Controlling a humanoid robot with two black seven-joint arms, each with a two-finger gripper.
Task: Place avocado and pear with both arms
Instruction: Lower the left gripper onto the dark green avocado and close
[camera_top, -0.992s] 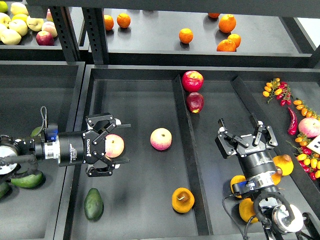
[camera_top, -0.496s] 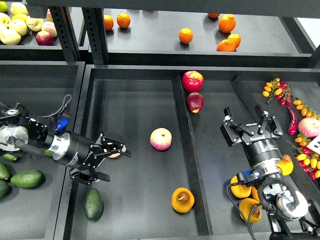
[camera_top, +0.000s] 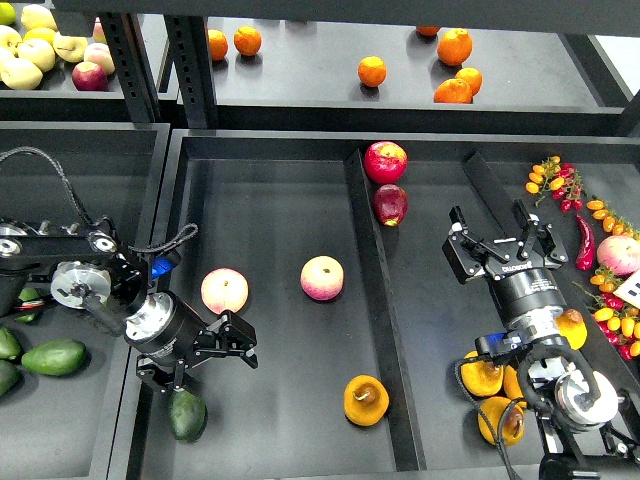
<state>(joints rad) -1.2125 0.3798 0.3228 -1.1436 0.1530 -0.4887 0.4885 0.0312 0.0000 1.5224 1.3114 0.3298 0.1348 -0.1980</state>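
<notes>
Centre tray holds two pink-yellow peaches, one just up-right of the left gripper, the other further right in mid tray. Tray divider runs front to back; two red apples sit at its far end. Right of it, more orange pears crowd round the right arm's base, w/ chillies and small tomatoes at far right. Lighter avocados lie in the left bin. Oranges on the back shelf.

Avocado: front-left corner of centre tray, long axis roughly front-to-back, leaning slightly, top end partly under the left arm's wrist. Pear: front of the tray, just left of the divider, brown dimple facing up & a bit right; nothing touching it.

Left gripper sits just above the avocado, fingers spread apart, empty, pointing mostly down, tilted to the front-right. Right gripper is over the right compartment, well apart from the pear, fingers wide & empty
</notes>
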